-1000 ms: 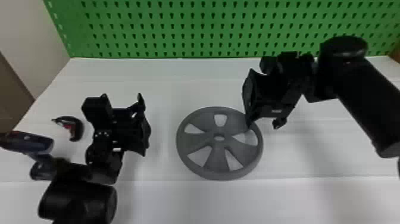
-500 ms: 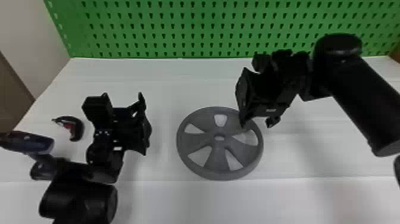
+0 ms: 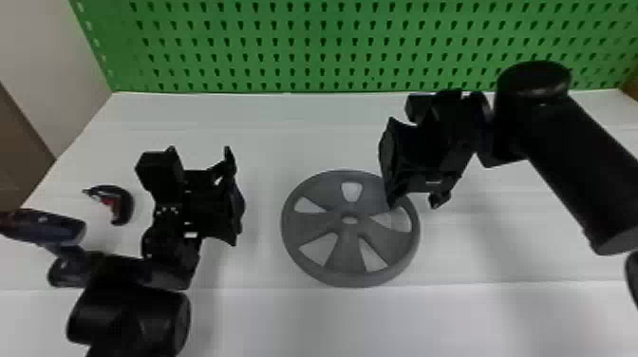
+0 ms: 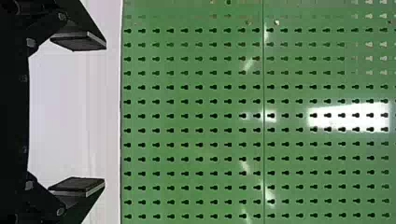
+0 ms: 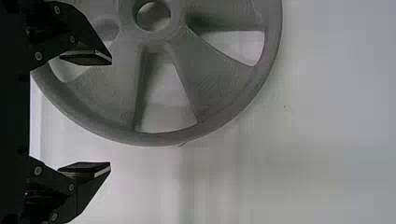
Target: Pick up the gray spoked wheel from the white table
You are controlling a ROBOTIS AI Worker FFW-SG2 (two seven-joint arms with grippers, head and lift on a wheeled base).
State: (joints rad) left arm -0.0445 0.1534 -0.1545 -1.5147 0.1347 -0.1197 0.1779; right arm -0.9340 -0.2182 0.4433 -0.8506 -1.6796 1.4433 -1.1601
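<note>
Gray spoked wheel: lay flat on the white table, near its middle
Right gripper: was over the wheel's far right rim; contact could not be told
Left gripper: stood apart from the wheel, on its left
Green pegboard: rose along the table's far edge
Left side: a small dark curved object with a red part lay beyond a dark blue object

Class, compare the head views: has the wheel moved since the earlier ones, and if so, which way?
No. The wheel lies where it did, its near edge still at the table's near seam.
</note>
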